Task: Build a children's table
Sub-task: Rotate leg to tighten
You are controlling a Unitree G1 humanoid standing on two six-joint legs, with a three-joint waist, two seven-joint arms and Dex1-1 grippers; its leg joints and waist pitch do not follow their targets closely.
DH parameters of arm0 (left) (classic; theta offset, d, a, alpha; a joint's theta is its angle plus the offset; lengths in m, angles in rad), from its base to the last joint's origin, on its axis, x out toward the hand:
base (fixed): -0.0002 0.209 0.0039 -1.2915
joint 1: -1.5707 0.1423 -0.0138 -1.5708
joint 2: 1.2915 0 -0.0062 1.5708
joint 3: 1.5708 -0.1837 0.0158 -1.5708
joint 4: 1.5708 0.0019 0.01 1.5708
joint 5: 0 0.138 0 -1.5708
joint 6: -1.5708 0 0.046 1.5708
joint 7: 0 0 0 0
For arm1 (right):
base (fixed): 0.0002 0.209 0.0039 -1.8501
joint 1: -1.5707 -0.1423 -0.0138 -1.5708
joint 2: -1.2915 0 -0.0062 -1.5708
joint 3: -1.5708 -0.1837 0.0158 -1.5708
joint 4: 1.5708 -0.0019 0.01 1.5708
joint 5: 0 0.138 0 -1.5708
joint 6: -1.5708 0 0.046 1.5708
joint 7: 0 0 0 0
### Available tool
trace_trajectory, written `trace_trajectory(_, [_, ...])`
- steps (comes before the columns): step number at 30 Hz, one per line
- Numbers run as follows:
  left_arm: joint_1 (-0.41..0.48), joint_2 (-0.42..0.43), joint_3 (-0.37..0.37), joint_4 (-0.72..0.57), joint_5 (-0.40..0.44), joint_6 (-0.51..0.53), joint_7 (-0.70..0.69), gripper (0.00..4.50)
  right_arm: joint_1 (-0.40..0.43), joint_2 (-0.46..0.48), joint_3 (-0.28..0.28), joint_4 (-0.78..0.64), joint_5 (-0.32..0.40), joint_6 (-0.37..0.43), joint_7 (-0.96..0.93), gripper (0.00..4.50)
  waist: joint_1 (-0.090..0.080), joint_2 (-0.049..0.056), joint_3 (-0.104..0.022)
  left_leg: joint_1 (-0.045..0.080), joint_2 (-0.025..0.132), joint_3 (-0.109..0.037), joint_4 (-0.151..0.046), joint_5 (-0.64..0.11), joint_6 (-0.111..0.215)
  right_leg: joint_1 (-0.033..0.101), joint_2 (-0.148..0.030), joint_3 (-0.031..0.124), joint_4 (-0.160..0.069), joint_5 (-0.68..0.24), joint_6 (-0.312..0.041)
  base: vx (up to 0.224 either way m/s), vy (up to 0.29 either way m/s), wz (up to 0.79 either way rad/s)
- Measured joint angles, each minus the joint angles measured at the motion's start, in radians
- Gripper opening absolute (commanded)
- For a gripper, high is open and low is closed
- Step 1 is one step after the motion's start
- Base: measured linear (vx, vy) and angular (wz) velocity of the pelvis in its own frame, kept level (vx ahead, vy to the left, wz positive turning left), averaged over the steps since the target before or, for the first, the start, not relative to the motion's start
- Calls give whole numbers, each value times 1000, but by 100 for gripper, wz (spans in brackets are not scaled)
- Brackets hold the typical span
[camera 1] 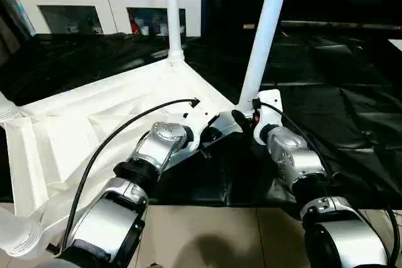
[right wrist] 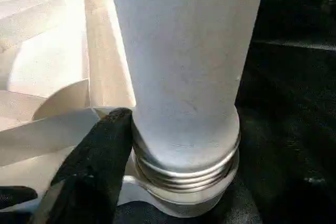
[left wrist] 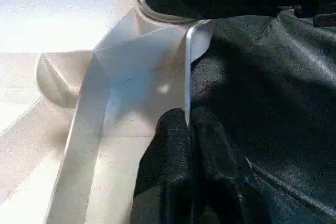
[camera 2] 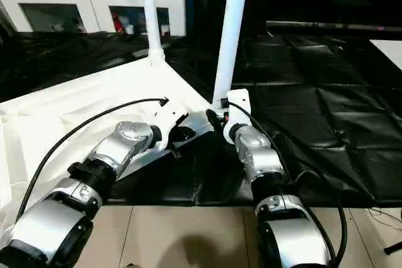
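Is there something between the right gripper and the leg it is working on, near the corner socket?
Nothing visible. The right gripper is already at the base of the near leg, one finger against its threaded end at the tabletop corner.

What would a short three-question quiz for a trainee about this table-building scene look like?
1. True or false: the tabletop lies with its ribbed underside facing up.
2. The left gripper is pinching which part? A) a leg B) the tabletop's thin edge C) the black sheet
3. Fill in: at the base of the near leg, by the right gripper, some screw ___ still show above the corner socket.

Key
1. True; legs stand up from it, among them the near one and the far leg.
2. B; its two black fingers are closed on the edge.
3. Threads; so the leg looks not fully screwed in.
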Motion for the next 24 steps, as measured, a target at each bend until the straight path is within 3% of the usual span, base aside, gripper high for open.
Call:
trace_trajectory(3, [0,20,-4,0,4,-22,-40,0,6,-38,4,-5,15,0,116,387,-1,0,1,-2,0,0,0,0,0,-2,0,0,0,0,0,0,0,0])
trace_trajectory(5, [0,25,-5,-1,4,-26,-57,0,7,-53,8,-7,20,0,160,391,-1,0,1,-2,0,0,-1,0,0,-3,0,0,0,0,0,0,0,0])
trace_trajectory(10, [52,125,-25,-69,-23,-78,-253,0,77,-236,128,-142,17,6,498,394,4,1,2,-5,0,0,-2,3,6,-5,1,-1,-2,-2,1,0,0,0])
trace_trajectory(13, [88,183,-46,-128,-53,-85,-413,0,79,-273,167,-192,17,6,622,394,8,2,2,-5,1,0,-2,3,6,-5,1,-1,-2,-2,1,0,0,0])
trace_trajectory(15, [103,204,-59,-161,-60,-85,-480,0,89,-291,188,-214,16,6,682,394,23,2,2,-5,1,1,-2,3,6,-5,0,-2,-2,-2,0,0,0,0])
trace_trajectory(17, [107,216,-67,-172,-61,-87,-509,0,106,-306,201,-240,17,7,741,394,33,2,2,-5,1,3,-1,2,4,-4,-1,-1,-2,-2,0,0,0,0])
trace_trajectory(23, [114,224,-70,-183,-62,-85,-535,0,137,-348,245,-291,22,26,823,394,32,2,2,-5,1,5,0,2,4,-4,-1,0,-2,-1,0,0,0,0])
trace_trajectory(24, [118,228,-70,-191,-62,-83,-543,0,140,-352,248,-298,21,26,831,377,32,2,2,-5,1,5,0,2,4,-4,-1,0,-2,-1,0,0,0,0])
